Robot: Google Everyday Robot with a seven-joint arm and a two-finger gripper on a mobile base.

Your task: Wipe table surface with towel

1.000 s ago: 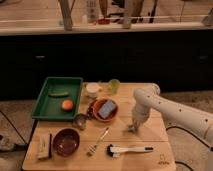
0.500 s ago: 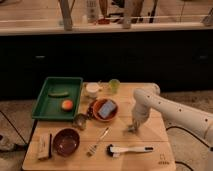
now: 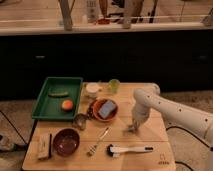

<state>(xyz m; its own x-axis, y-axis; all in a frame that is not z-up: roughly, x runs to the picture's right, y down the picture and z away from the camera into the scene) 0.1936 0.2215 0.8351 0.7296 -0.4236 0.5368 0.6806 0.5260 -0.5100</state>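
One tray, two bowls, two cups, one fork, one brush, one claw at table surface

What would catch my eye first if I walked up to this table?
The white robot arm extends in from the right, its gripper low over the wooden table surface right of centre. Then the bright green tray at the rear left, holding an orange fruit, and the dark red bowl at the front left.
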